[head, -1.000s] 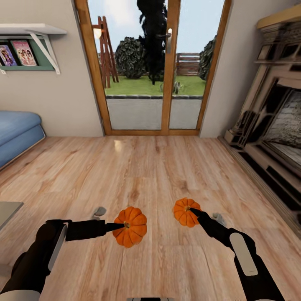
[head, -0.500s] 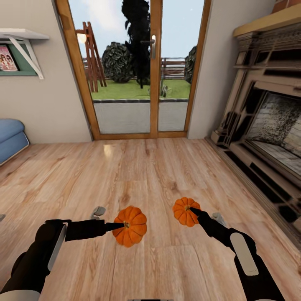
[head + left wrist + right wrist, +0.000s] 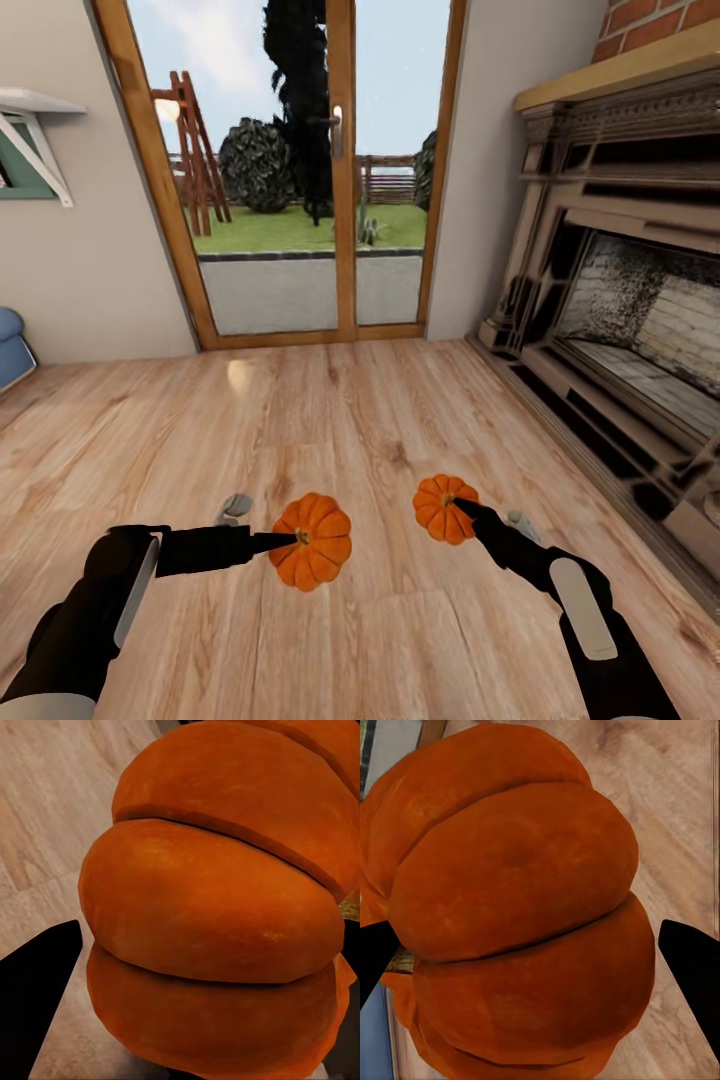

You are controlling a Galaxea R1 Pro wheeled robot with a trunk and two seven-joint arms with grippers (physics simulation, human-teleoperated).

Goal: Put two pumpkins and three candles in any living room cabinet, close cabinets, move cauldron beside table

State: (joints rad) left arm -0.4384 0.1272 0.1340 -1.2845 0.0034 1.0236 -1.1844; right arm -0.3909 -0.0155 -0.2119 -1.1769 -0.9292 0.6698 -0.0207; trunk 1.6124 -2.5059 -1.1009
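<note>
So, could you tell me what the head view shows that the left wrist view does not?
Head view alone: the right gripper shut on the smaller pumpkin, the glass doors and the fireplace. Left wrist view alone: a close look at the larger pumpkin's ribs, with a dark fingertip beside it. Both share that pumpkin, held by the left gripper, and the wooden floor.

Wood-plank floor (image 3: 330,420) spans the room; a wood-framed glazed double door (image 3: 285,170) with a metal handle (image 3: 338,118) sits in the far wall, garden visible through it: lawn, dark shrubs, a tall dark tree, a reddish ladder-like frame (image 3: 195,150) and a fence. Right side: dark ornate fireplace surround (image 3: 610,290) with pale mantel top and red brick (image 3: 660,20) above. Left edge: white bracketed wall shelf (image 3: 35,120) over a green panel, and a blue cushion corner (image 3: 10,345) lower down
</note>
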